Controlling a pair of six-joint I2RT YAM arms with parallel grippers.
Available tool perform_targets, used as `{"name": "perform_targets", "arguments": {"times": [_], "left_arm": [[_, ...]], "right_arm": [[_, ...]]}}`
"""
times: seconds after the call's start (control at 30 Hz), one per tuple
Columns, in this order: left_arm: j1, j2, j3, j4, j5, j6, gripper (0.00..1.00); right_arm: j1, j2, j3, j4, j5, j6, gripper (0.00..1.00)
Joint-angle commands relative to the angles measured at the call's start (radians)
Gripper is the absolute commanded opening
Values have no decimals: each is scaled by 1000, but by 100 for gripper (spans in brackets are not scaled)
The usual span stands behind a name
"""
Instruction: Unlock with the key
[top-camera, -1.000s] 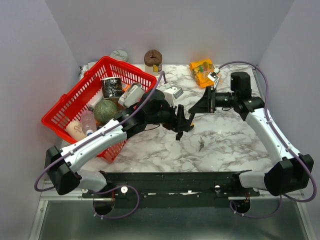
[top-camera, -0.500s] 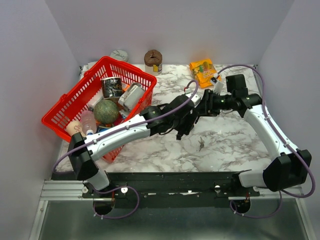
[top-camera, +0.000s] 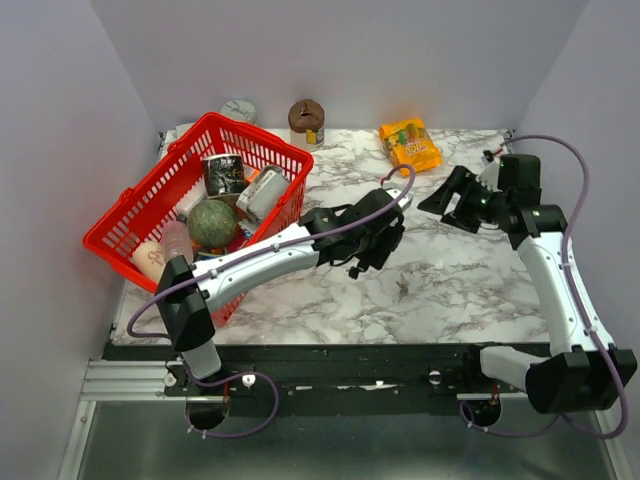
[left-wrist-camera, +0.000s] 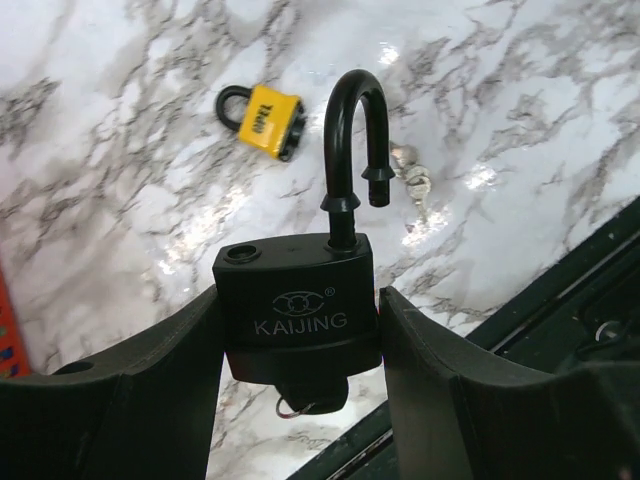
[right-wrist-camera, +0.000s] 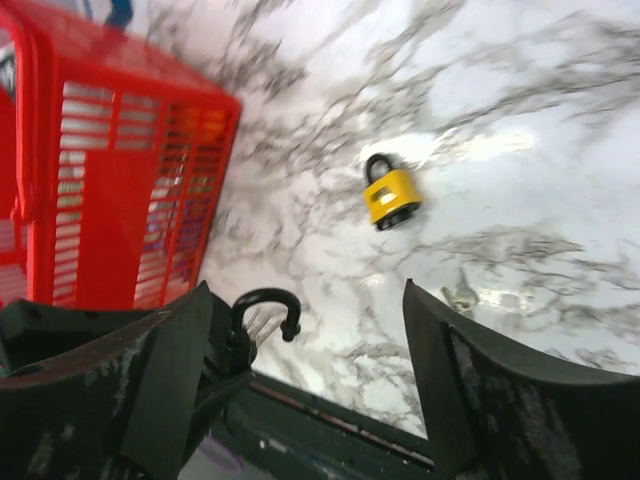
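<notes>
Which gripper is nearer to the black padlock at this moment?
Left. The left gripper clamps the black padlock by its body, with the shackle open. The right gripper is apart from it, off to its right, jaws open and empty.

Our left arm stretches across the tabletop, its claw clamping the padlock; our right claw hangs spread wide.

Top overhead; wrist views close, both show black padlock.

A red basket and orange snack bag sit on the marble table.
</notes>
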Motion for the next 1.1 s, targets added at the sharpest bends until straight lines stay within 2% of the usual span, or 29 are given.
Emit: {"name": "perform_targets", "arguments": {"times": [0.0,0.27,0.43,0.6,0.83,1.07], "left_arm": [[-3,101,113,98,170,-17,0],[12,354,382,35,292,-134,0],[49,526,583,-33,290,-285,0],[105,634,631,-27,313,-457,0],[133,723,699,-47,201,-478,0],[155,802,744,-73,172,-475,0]], "right_arm": [[-84,-98,-47,2,138,39,87],[-112,-308,-72,51,290,10,89],[-112,-337,-87,50,296,-3,89],[-112,-355,-138,74,262,29,89],[-112,-374,-158,83,262,35,89],[-112,-380,-172,90,236,46,89]]}}
